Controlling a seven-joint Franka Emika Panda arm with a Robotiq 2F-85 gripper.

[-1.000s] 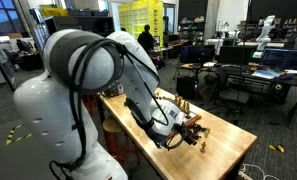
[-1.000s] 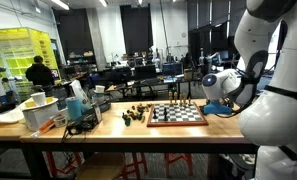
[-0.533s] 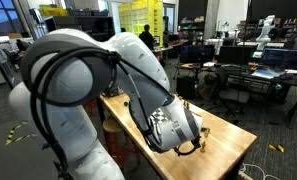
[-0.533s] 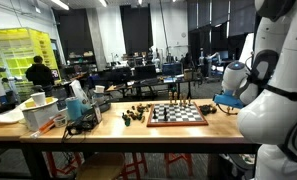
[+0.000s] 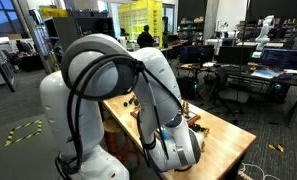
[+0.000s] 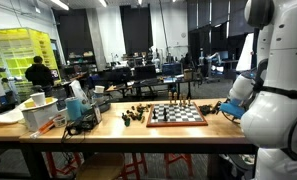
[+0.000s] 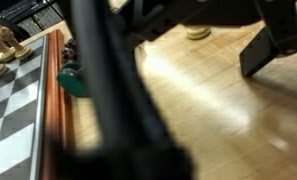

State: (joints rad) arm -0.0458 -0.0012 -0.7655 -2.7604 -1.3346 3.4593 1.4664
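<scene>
Hand: the gripper (image 6: pixel 227 108) hangs low over the table (image 6: pixel 108 127), just off the end of the chessboard (image 6: pixel 176 115) nearest the robot's body.
Opening: the jaws stand wide apart. In the wrist view one dark finger (image 7: pixel 260 52) comes down at the right, with bare wood beside it.
Hold: nothing is held, and no piece lies between the jaws.
Board: it lies flat near the middle of the table. Its wooden border and checkered squares fill the left edge of the wrist view.
Nearest piece: a green piece (image 7: pixel 72 82) sits against the board's border, on the wood just outside the squares. It is blurred, so I cannot tell whether it stands or lies.
Second piece: a pale piece (image 7: pixel 196 33) rests on the bare table, well apart from the board.
Pieces on the board: a few pale ones (image 7: pixel 2 38) stand at the far corner.
Spare pieces: a dark heap (image 6: pixel 136 115) lies on the table at the board's other end.
Blocking: a thick black cable (image 7: pixel 113 100) crosses the wrist view and hides much of the middle.
Arm: in an exterior view the white arm (image 5: pixel 138 90) bends over the table and covers the hand.
Far end: tubs and bottles (image 6: pixel 43 110) are crowded at the table's other end.
</scene>
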